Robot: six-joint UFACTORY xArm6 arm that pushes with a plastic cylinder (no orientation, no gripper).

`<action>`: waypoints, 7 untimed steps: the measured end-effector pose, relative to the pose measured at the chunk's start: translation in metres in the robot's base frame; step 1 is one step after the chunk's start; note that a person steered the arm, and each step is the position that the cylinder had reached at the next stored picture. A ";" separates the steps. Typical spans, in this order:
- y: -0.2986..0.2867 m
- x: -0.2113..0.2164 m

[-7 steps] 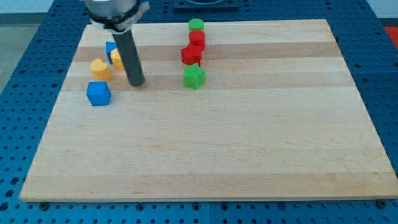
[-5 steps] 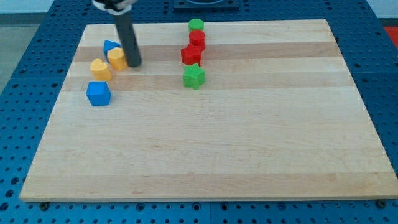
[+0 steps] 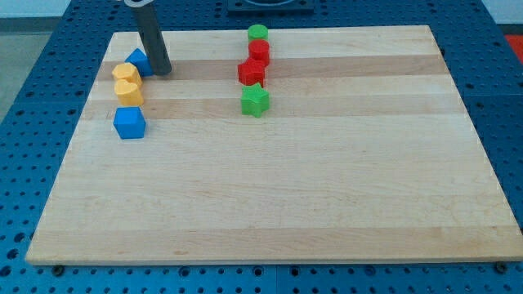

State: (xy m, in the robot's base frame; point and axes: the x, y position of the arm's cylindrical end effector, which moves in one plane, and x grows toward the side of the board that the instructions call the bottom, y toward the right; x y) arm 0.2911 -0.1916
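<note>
Rod at the upper-left cluster

Rod comes down from the view's top edge, leaning slightly, dark and straight. My tip (image 3: 161, 70) rests on the wooden board (image 3: 327, 188), hard against the right side of a small blue block (image 3: 139, 59); contact looks likely but I cannot tell for sure. The rod carries nothing and has no jaws.

Count, eight blocks:
- Blue, two: the small one by my tip, shape unclear; a blue cube (image 3: 129, 122) lower down.
- Yellow, two: upper yellow block (image 3: 123, 73) touching lower yellow block (image 3: 128, 91), just left of my tip.
- Red, two: red block (image 3: 259, 51) above a red star (image 3: 251, 72).
- Green, two: green cylinder (image 3: 258, 33) on top, green star (image 3: 255, 100) at the bottom of that column.
</note>
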 end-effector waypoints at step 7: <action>-0.008 0.133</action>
State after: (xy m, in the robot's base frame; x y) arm 0.4242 -0.1995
